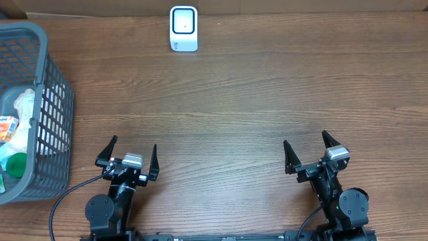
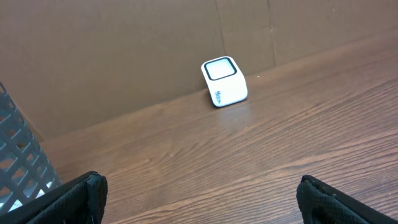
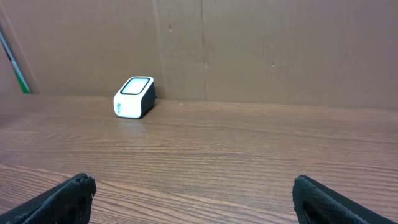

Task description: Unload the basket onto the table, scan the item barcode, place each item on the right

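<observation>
We hold our left gripper (image 1: pixel 134 144) and right gripper (image 1: pixel 305 139) spread wide and empty above the worktop (image 1: pixel 234 100). The white scanner (image 1: pixel 183 28) stands at its far edge, and the items (image 1: pixel 9 127) lie in the grey basket (image 1: pixel 57 94).

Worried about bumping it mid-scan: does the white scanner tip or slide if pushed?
The scanner looks squat and broad-based, so it probably slides rather than tips. Smooth plastic shell on the wooden table suggests little grip. Small, so likely light; the cardboard wall close behind may stop it.
</observation>
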